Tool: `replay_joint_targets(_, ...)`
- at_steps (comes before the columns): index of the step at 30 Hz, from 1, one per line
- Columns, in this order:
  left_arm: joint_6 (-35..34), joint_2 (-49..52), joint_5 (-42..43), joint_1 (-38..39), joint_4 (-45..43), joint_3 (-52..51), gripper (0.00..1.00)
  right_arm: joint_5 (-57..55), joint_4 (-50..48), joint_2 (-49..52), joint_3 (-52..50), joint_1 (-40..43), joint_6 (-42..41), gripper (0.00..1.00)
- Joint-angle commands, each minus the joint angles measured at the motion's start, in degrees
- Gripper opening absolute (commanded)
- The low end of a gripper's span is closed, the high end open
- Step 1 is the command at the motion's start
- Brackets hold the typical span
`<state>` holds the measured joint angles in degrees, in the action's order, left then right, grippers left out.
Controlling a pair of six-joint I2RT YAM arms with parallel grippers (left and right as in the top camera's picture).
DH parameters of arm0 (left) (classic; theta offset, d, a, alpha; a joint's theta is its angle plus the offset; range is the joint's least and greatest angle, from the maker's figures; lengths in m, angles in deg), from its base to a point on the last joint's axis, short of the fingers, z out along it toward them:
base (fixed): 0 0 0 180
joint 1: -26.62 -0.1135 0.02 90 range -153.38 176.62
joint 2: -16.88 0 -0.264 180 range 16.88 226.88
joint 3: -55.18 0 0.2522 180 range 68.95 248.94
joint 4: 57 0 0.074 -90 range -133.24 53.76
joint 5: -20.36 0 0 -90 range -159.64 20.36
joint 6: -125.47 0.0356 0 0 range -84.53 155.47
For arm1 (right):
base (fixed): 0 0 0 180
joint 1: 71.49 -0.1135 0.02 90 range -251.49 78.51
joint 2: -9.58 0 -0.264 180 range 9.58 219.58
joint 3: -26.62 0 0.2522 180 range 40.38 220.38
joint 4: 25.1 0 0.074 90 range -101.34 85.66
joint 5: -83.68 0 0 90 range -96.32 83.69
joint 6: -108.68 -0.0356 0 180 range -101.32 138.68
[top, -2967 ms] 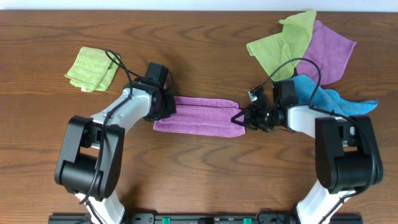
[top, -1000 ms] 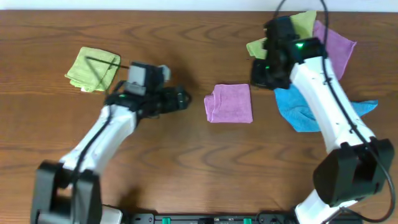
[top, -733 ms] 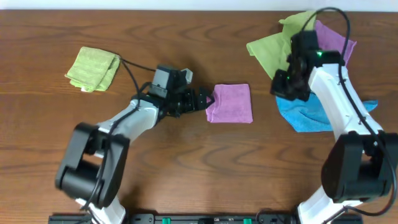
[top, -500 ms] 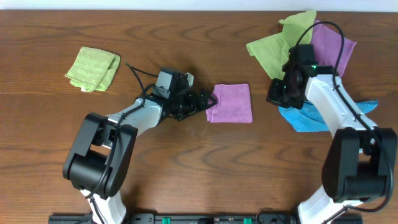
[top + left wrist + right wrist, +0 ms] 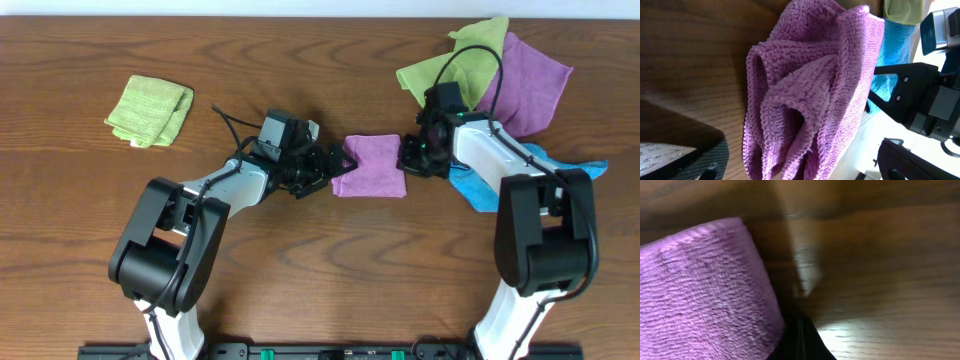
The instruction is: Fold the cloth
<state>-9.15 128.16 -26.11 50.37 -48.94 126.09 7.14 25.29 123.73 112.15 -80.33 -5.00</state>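
Observation:
A purple cloth (image 5: 374, 166) lies folded into a small square at mid table. My left gripper (image 5: 337, 168) is open at the cloth's left edge, one finger on each side of it. In the left wrist view the stacked purple cloth layers (image 5: 810, 95) fill the gap between the dark fingers (image 5: 690, 157), with the left gripper (image 5: 800, 162) spread wide round them. My right gripper (image 5: 409, 160) is shut and its tip rests against the cloth's right edge. In the right wrist view the shut right gripper (image 5: 800, 342) sits beside the purple cloth (image 5: 700, 290) on the wood.
A folded green cloth (image 5: 150, 108) lies at the back left. At the back right is a loose pile: a green cloth (image 5: 455, 65), a purple cloth (image 5: 530, 85) and a blue cloth (image 5: 520, 165), just behind my right arm.
The left gripper slid right until its open jaws reached the purple cloth's left edge. The right gripper came down and left from the pile to the cloth's right edge, staying shut.

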Motion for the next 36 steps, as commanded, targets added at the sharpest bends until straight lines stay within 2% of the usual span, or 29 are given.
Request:
replay_joint_targets(1, -0.9, 2.8, -1.6, 0.3, 1.2, -0.5, 0.97, 2.7, -1.2, 2.1, -0.4, -1.6, -1.7, 0.02)
replay_joint_targets(7, -1.0, 2.8, -2.6, 0.3, 1.5, -0.5, 1.00, 5.6, -2.9, 2.1, -0.4, -4.8, -2.7, 0.02)
replay_joint_targets(8, -1.3, 2.8, -2.9, 0.3, 2.0, -0.5, 0.93, 5.6, -2.8, 2.1, -0.4, -5.0, -2.7, 0.02)
replay_joint_targets(11, -1.3, 2.8, -4.1, 0.3, 3.9, -0.5, 0.61, 6.8, -2.8, 2.1, -0.3, -5.0, -2.7, 0.02)
replay_joint_targets(14, -1.3, 2.8, -4.5, 0.3, 4.6, -0.5, 0.06, 9.6, -2.6, 2.1, -0.3, -4.7, -2.6, 0.02)
replay_joint_targets(18, -1.2, 2.8, -2.8, -1.2, 3.5, -0.4, 0.06, 10.4, 0.2, 1.2, 0.4, -3.5, -1.2, 0.02)
replay_joint_targets(24, 1.2, -1.9, 0.9, -11.4, 2.8, 1.3, 0.06, 10.3, 7.9, -4.0, 3.9, 2.0, 3.9, 0.02)
replay_joint_targets(31, 1.4, -17.5, 4.2, -37.0, 2.8, 5.3, 0.06, 7.0, 12.7, -13.6, 4.6, 4.7, 8.2, 0.02)
replay_joint_targets(34, -0.5, -21.0, 3.6, -47.5, 2.6, 5.3, 0.06, 6.9, 13.8, -15.9, 4.6, 4.6, 8.4, 0.02)
replay_joint_targets(36, -4.7, -20.7, 4.3, -53.2, 2.3, 5.3, 0.06, 6.9, 14.3, -16.9, 4.6, 4.6, 8.3, 0.02)
